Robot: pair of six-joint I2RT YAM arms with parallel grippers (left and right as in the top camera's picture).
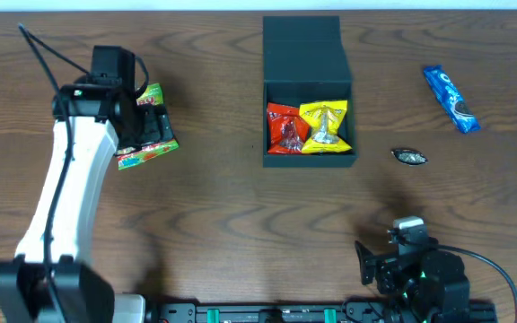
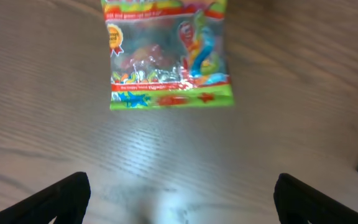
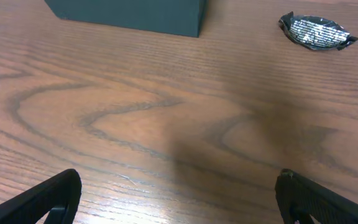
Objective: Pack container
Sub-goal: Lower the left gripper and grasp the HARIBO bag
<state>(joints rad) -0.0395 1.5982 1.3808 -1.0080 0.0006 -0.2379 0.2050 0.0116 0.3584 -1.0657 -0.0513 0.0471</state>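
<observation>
Now my left pincer (image 2: 179, 196) hangs spread, empty, gummy bag (image 2: 169, 59) at 12 o'clock. Prob light, crinkly, slippery: pinch mid-bag. Container (image 1: 311, 160) looks rigid, lid open

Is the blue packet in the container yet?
No, the blue packet lies on the table, apart from the container.

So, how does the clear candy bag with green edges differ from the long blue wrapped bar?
The clear candy bag with green edges is wide and see-through; the long blue wrapped bar is narrow and opaque. The bag lies left of the dark square container, by the open left gripper; the bar lies to its right, no gripper near. Both lie on the wooden table, outside the container.
</observation>
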